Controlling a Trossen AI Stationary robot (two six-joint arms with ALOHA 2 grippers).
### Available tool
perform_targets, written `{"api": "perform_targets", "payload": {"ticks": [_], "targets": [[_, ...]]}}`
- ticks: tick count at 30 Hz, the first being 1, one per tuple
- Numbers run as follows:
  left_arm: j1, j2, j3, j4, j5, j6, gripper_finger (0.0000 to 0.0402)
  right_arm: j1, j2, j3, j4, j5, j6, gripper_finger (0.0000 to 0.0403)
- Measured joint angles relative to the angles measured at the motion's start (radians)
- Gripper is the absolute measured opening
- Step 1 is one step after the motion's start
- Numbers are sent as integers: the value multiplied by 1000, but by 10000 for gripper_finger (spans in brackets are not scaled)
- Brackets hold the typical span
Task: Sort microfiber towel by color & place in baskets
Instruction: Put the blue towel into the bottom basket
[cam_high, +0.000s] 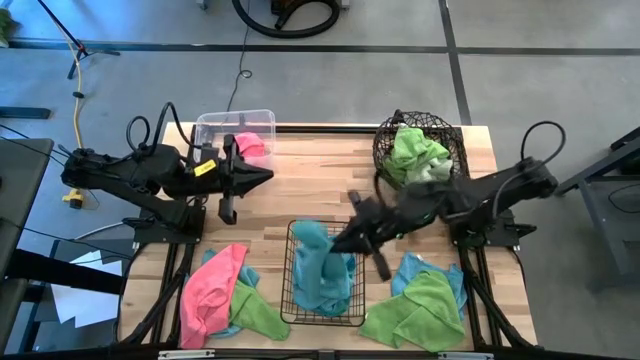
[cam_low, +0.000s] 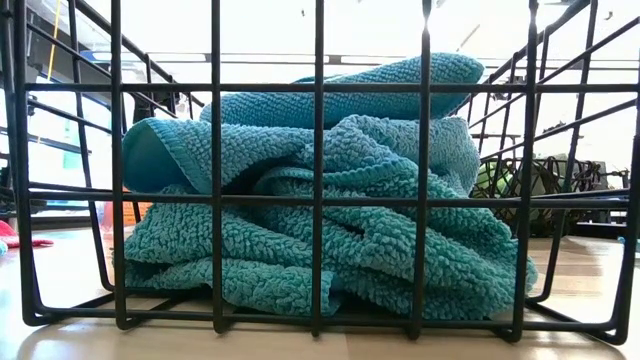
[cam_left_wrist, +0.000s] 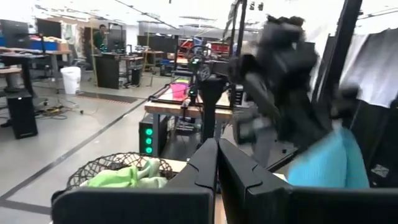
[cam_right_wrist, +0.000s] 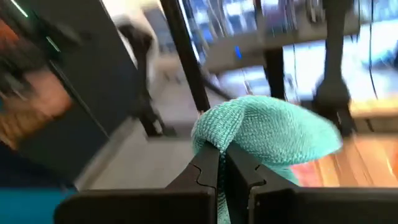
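Closest to the table's front edge lie two loose heaps of fuzzy towels: a pink one (cam_high: 212, 290) overlapping a lime green one (cam_high: 250, 308) on the left, and on the right a green one (cam_high: 418, 312) spread over a light blue one (cam_high: 432, 276). Between the heaps stands the rectangular black wire-grid basket (cam_high: 292, 300), stuffed with nubbly teal cloth (cam_low: 330, 215) bunched in thick folds; how many pieces are in there I cannot tell. Right above that basket the right gripper (cam_high: 345, 238) has its fingers pressed together on a fold of teal towel (cam_right_wrist: 267, 134), the loopy weave bulging out past the dark fingertips. Farther back, the left gripper (cam_high: 262, 176) hovers over bare pale wood planks (cam_high: 320, 170), its two fingers squeezed together with nothing between them. At the far edge sit the other two containers: a clear plastic tub (cam_high: 215, 128) with one pink towel (cam_high: 250, 145) inside, and a round dark wire basket (cam_high: 385, 140) heaped with rumpled green cloth (cam_high: 418, 152).
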Motion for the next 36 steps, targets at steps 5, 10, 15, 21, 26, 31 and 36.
{"api": "perform_targets", "payload": {"ticks": [5,10,15,21,26,31,36], "targets": [[1,0,0,-1,-17,0,0,-12,78,0,-125,60,4,0],[1,0,0,-22,-18,-23,0,-15,174,0,-271,29,-32,0],[1,0,0,-24,-18,-29,0,-16,256,0,-531,-8,-19,0],[1,0,0,-25,-18,-29,0,-24,372,0,-560,-19,-27,0],[1,0,0,-25,-18,-29,0,-24,452,0,-509,-19,-88,0],[3,0,0,-25,-34,-28,0,-35,493,0,-516,-16,-123,0],[3,0,0,-26,-43,-28,0,-53,497,0,-517,-39,-85,10]]}}
